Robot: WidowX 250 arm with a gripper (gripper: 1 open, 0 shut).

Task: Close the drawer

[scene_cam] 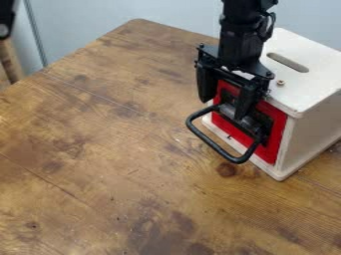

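Observation:
The red drawer (pixel 270 147) sits in the white cabinet box (pixel 309 95) at the right, its red front nearly flush with the box face. A black plate and a large black loop handle (pixel 220 139) stick out from that front toward the table's middle. My black gripper (pixel 226 88) hangs from above right at the drawer front, its fingers spread, the right one in front of the plate, the left one beyond the front's left edge. Nothing is held between them. The drawer's inside is hidden.
The cabinet box has a dark slot (pixel 288 66) on its top. The worn wooden table (pixel 107 149) stretches left and toward the front. A pale wall runs behind the table's far edge.

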